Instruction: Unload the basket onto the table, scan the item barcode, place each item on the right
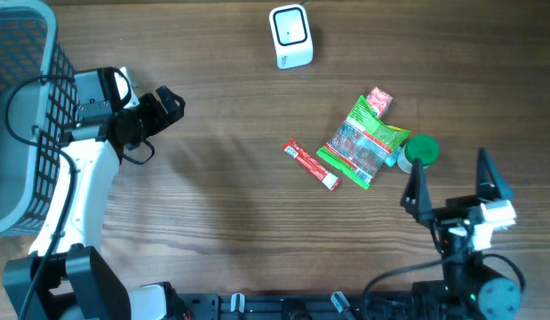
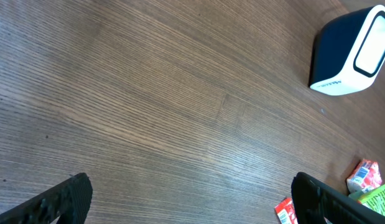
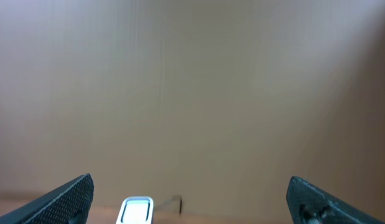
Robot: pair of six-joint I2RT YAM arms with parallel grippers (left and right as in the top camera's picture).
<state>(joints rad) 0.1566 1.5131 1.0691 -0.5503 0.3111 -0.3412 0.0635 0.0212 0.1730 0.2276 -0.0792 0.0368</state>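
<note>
**Open middle, crowded right side**

Bare counter point(image 1: 212, 204) stretches from the left hand point(image 1: 168, 107) to the scanner point(image 1: 290, 36) and the red stick pack point(image 1: 312, 165). The green packet point(image 1: 363, 142) and green-capped bottle point(image 1: 421, 149) crowd just ahead of the right hand point(image 1: 450, 178). A mesh basket point(image 1: 26, 107) walls the left edge.

One scanner point(image 1: 290, 36), one basket point(image 1: 26, 116), one green packet point(image 1: 362, 142), two red packets point(image 1: 312, 165), perhaps one green-lidded jar point(image 1: 423, 149), almost fully in view.
</note>
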